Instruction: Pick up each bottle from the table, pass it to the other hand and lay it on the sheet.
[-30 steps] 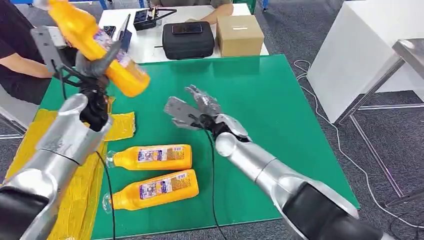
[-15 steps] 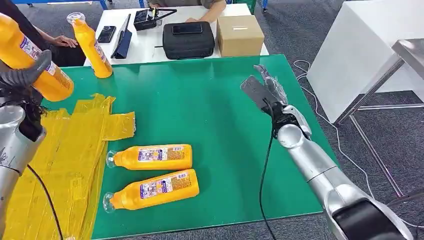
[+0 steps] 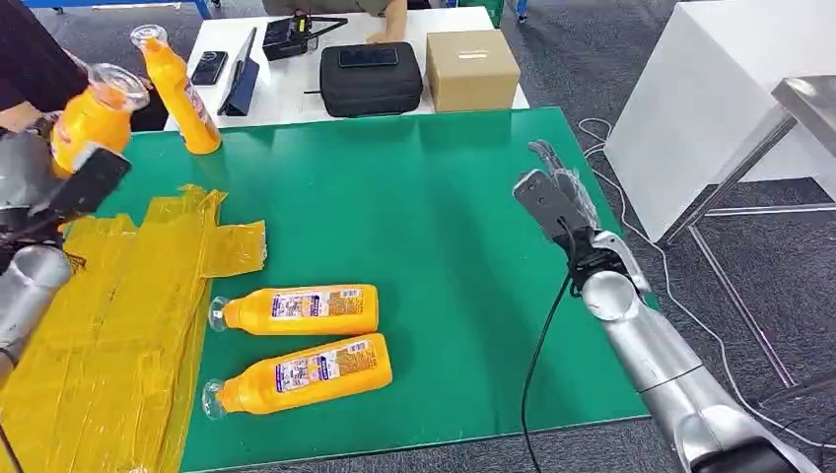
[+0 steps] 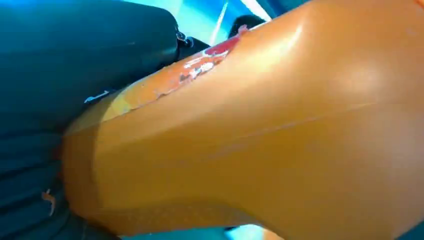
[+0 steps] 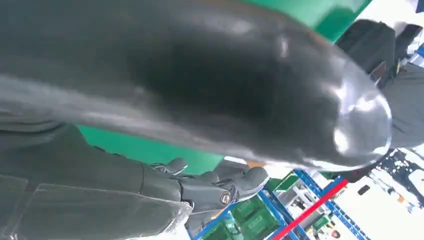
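Item 1: your left robot hand [image 3: 74, 187] grips an orange bottle [image 3: 91, 123], raised over the far left edge of the yellow sheet [image 3: 108, 325]. Item 2: your right robot hand [image 3: 552, 197], fingers apart and holding nothing, hovers near the green tabletop's [image 3: 434, 197] right edge. Between the hands: bare green surface, then two bottles [image 3: 296, 309] [image 3: 301, 375] lying just beside the sheet. One upright bottle [image 3: 180, 94] stands beyond the left robot hand.

I can see labels on the two lying bottles [image 3: 296, 309] [image 3: 306, 374], but their print is too small to read.
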